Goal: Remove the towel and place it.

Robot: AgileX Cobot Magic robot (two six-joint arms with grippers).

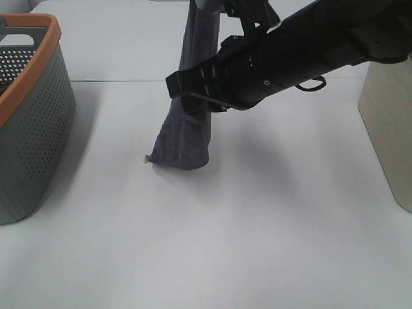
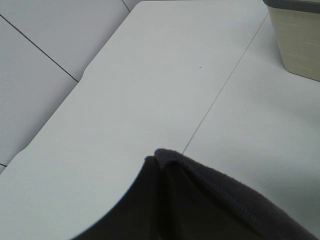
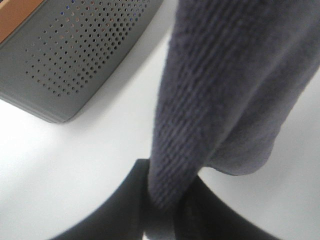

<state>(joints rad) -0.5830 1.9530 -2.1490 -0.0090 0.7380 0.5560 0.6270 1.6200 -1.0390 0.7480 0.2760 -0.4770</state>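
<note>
The towel (image 1: pixel 190 141), dark charcoal-grey, hangs in a tall bunched strip, and its top leaves the exterior view at the upper edge. Its lower end hangs above the white table (image 1: pixel 270 244), with a small white tag (image 1: pixel 147 159) at the corner. My right gripper (image 1: pixel 188 89) reaches across from the right and is shut on the strip at mid height. In the right wrist view the towel (image 3: pixel 225 75) runs down between the dark fingers (image 3: pixel 215 220). In the left wrist view a hemmed fold of towel (image 2: pixel 215 210) fills the near edge and hides the left gripper's fingers, which are shut on it.
A grey perforated basket (image 1: pixel 38 129) with an orange rim stands at the left edge, close to the towel (image 3: pixel 75 50). A beige bin (image 1: pixel 389 116) stands at the right edge (image 2: pixel 297 40). A seam crosses the table behind the towel.
</note>
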